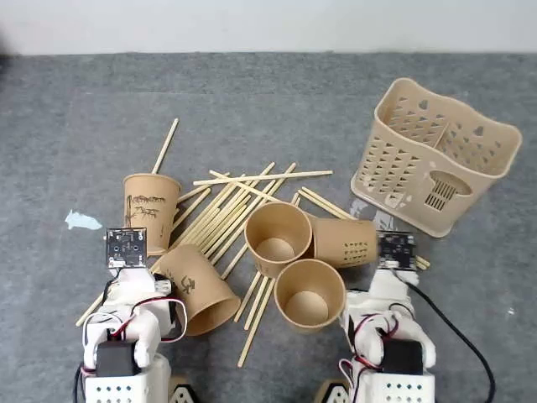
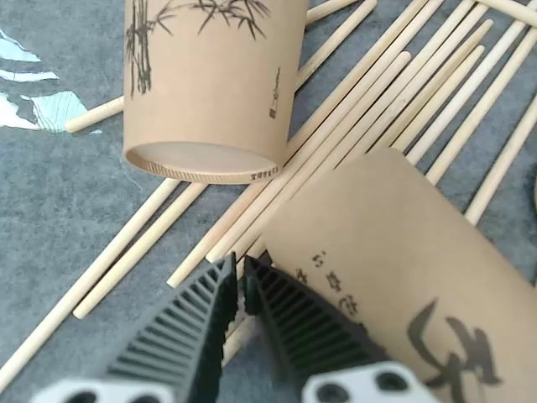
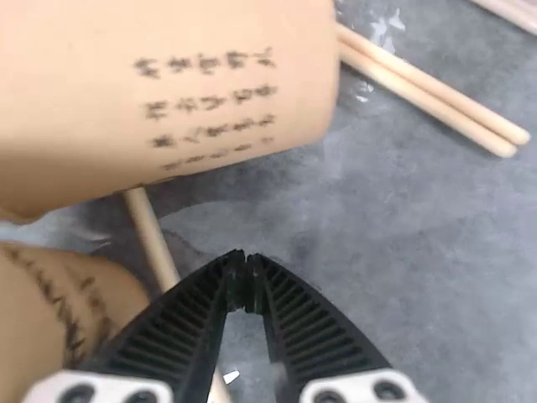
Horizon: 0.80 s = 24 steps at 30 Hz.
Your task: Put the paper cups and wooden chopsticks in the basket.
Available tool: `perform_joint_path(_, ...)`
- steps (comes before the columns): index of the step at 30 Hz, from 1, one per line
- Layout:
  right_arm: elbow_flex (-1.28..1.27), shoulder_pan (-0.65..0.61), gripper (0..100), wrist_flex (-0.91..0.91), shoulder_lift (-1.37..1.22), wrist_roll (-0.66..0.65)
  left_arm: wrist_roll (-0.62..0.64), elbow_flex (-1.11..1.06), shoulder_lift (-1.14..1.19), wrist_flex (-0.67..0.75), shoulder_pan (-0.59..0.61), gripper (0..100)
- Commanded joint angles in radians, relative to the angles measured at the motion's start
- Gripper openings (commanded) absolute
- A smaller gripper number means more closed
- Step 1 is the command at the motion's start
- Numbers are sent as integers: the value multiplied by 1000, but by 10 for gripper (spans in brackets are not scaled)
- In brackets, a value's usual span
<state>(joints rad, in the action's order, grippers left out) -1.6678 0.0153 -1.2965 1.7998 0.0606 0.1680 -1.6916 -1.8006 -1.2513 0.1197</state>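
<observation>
- Left gripper (image 2: 237,281): jaws shut tip to tip, holding nothing; hangs over chopsticks (image 1: 235,210), just beside a tipped cup (image 2: 403,277).
- Right gripper (image 3: 245,273): jaws closed, empty; over grey table (image 1: 84,109), near a side-lying cup (image 3: 159,92).
- Cups: five, all on the table. A cup (image 1: 151,210) lies on its side at 9 o'clock of the chopstick pile, and two open cups (image 1: 277,238) sit at 4 o'clock.
- Chopsticks: loose, mid-table, scattered under and between the cups.
- Basket (image 1: 432,155): 2 o'clock corner, near the side-lying cup.
</observation>
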Motion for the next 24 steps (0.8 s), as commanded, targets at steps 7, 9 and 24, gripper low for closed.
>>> perform_joint_path(7, 256, 242, 11, 2, 15, -9, 5, 8, -11, -5, -3, 14)
perform_joint_path(9, 302, 278, 11, -7, 15, -18, 5, 8, -11, -5, -3, 14)
perform_joint_path(24, 686, 245, 8, -156, -7, -167, 5, 8, -11, -5, -3, 14)
